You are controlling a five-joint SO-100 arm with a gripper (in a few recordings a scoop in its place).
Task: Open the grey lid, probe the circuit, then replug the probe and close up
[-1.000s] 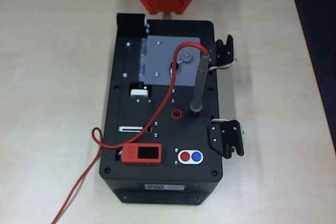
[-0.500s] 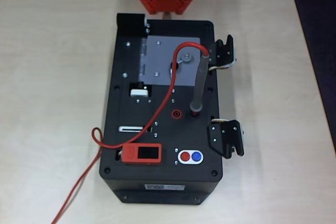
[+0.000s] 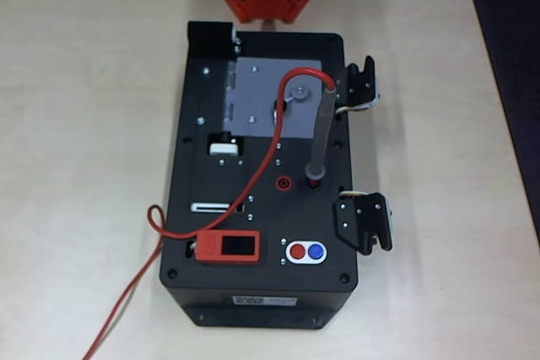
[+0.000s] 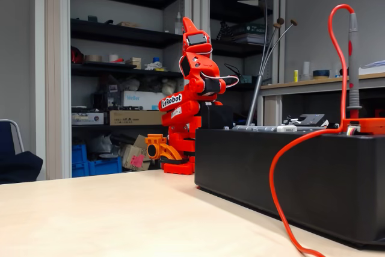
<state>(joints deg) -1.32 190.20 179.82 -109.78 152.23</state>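
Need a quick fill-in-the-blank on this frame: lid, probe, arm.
1. The grey lid lies ____ on the black box.
2. The probe stands upright, plugged into the box, with a ____ cable.
3. The blue button sits beside a ____ button.
4. The arm is folded up ____ the box in the fixed view.

Missing: closed; red; red; behind

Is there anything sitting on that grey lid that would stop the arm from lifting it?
No. The probe's red cable loops in the air, not on the grey lid, and the upright probe stands by the lid's right edge.

Light wooden table (image 3: 84,124), black box (image 3: 261,292), red cable (image 3: 118,309)
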